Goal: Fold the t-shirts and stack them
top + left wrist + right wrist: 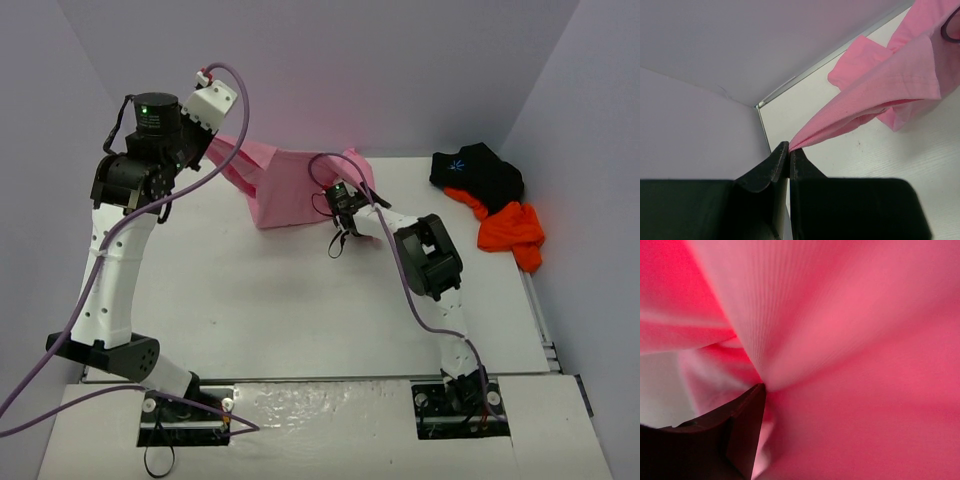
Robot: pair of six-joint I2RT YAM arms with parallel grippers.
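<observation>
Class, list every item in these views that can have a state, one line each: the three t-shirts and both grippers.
pink t-shirt: unfolded, held up by the left gripper only.
black t-shirt: crumpled at far right, not held.
orange t-shirt: crumpled, touching the black t-shirt, not held.
left gripper: shut on the pink t-shirt's edge.
right gripper: part open at the pink t-shirt, not yet gripping it; one finger hidden by cloth.
</observation>
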